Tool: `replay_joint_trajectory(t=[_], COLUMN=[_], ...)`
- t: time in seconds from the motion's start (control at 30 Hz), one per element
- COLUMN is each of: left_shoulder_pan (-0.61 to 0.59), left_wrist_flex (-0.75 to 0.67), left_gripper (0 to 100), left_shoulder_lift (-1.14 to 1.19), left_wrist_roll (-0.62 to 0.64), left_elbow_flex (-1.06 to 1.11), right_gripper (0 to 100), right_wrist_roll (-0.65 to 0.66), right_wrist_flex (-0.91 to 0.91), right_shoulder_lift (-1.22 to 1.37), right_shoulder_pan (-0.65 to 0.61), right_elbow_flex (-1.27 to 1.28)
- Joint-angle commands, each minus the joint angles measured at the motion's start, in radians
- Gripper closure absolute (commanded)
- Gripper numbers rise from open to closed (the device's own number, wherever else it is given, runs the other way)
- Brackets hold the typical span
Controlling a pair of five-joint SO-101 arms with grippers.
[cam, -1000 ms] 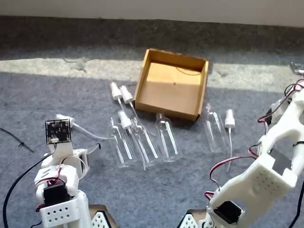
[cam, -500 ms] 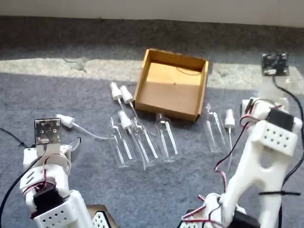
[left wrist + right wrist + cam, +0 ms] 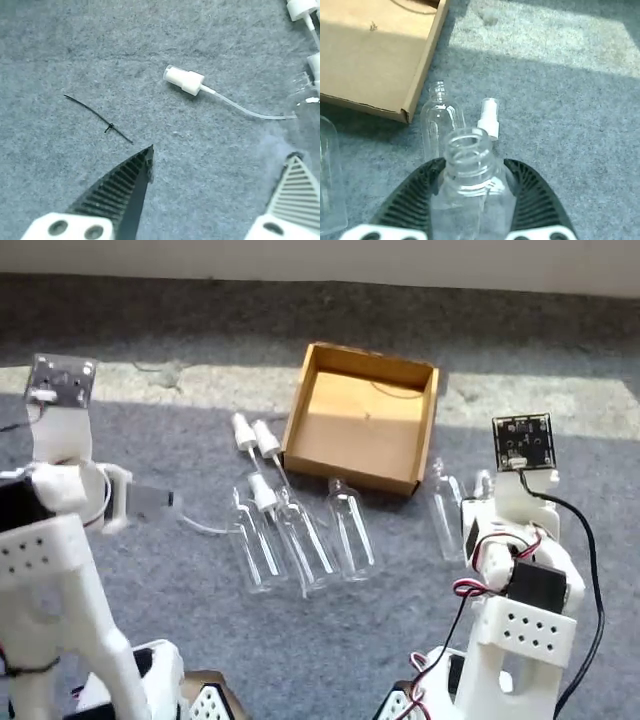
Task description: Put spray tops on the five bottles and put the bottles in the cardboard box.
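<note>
My right claw [image 3: 472, 170] is closed on a clear plastic bottle [image 3: 468, 150], with a black ribbed finger on either side of its body. The bottle's neck is open, carries no top, and points out ahead of the claw. Just beyond it a second clear bottle [image 3: 437, 125] lies on the grey carpet [image 3: 570, 125]. A short white spray top [image 3: 489, 120] lies just beside that bottle, and both are near a corner of the shallow brown cardboard box [image 3: 370, 60].

My left claw [image 3: 222, 152] stands wide open and holds nothing. It hangs over the carpet. A white spray top with a thin dip tube [image 3: 185, 80] lies ahead of it, apart from both fingers. A black cable tie [image 3: 100, 120] lies near that top.

In the high view, three clear bottles in a row [image 3: 305, 545] lie in front of the box. One small spray top [image 3: 262, 492] rests at their necks, and two further spray tops [image 3: 266, 437] lie beside the box's wall.

My right arm [image 3: 520, 610] stands folded upright at the right front of the carpet. My left arm [image 3: 50, 560] is raised at the left, with its claw pointing toward the row.
</note>
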Motion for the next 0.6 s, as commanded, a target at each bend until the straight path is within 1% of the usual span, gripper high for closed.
replay_joint_trajectory(t=[0.0,0.1,0.2,0.3,0.4,0.57], left_shoulder_pan=[0.073,0.068,0.068,0.064,0.047,0.028], left_wrist_flex=[0.080,0.060,0.032,0.020,0.012,-0.123], left_gripper=[64,64,64,63,63,63], left_shoulder_lift=[0.381,0.527,0.622,0.691,0.756,0.895], left_wrist_roll=[0.210,0.368,0.511,0.631,0.703,0.744], left_elbow_flex=[-0.360,-0.435,-0.440,-0.438,-0.437,-0.378], right_gripper=[99.5,99.5,99.5,99.5,99.5,99.5], right_wrist_roll=[-0.034,-0.032,-0.034,-0.034,-0.031,-0.031], right_wrist_flex=[-0.033,-0.030,-0.028,-0.027,-0.027,-0.027], right_shoulder_lift=[0.013,0.035,0.050,0.067,0.073,0.073], right_shoulder_pan=[-0.013,-0.036,-0.071,-0.077,-0.077,-0.077], right_elbow_flex=[-0.002,-0.002,-0.001,-0.001,-0.001,0.001])
